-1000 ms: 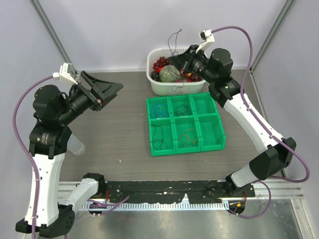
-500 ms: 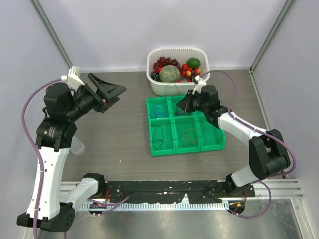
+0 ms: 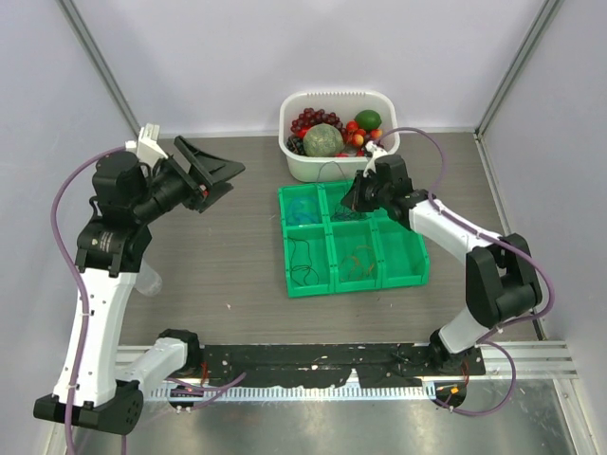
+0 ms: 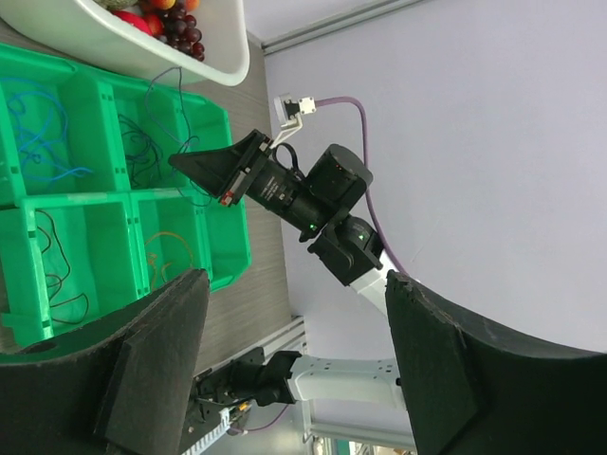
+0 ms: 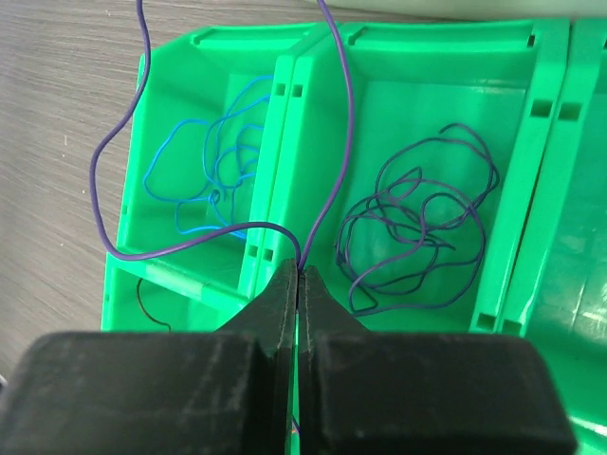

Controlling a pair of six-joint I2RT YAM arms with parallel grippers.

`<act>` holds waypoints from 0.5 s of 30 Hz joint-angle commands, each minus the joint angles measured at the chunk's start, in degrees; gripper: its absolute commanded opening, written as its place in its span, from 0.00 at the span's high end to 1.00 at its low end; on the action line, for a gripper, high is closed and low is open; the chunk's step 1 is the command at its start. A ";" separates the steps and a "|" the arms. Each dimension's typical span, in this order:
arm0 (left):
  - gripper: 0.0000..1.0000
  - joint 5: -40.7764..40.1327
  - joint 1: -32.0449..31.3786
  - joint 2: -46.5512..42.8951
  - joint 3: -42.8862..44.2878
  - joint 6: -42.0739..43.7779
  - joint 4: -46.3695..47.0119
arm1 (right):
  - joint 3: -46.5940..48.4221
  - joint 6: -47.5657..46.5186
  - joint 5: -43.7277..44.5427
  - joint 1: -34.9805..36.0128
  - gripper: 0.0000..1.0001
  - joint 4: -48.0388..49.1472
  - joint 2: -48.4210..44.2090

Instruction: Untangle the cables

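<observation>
1. Right now the right tool (image 5: 299, 277) is pressed together, pinching a purple cable (image 5: 350, 104) over the green tray (image 5: 427, 38).
2. Its strand loops across the compartment holding a blue cable (image 5: 223, 142); another purple tangle (image 5: 417, 227) lies in the next one.
3. Left tool (image 3: 207, 172) hangs spread above the surface (image 3: 218, 256), well apart from the tray.

No letters, numbers, labels or brand marks are showing clearly enough to read in any view, neither on the green tray (image 3: 353, 287) nor on the white tub (image 3: 332, 169).

White tub (image 3: 313, 169) of fruit (image 3: 323, 140) stands just behind green tray (image 3: 403, 252).
</observation>
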 commanded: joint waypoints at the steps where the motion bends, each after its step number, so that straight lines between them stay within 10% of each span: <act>1: 0.22 2.38 0.18 0.15 -1.36 -1.32 4.30 | 1.65 -4.90 -1.26 -0.42 0.99 5.27 1.12; 15: 0.22 3.26 0.27 0.68 1.09 0.34 1.76 | -12.14 -7.81 -7.34 -0.86 0.99 40.55 9.83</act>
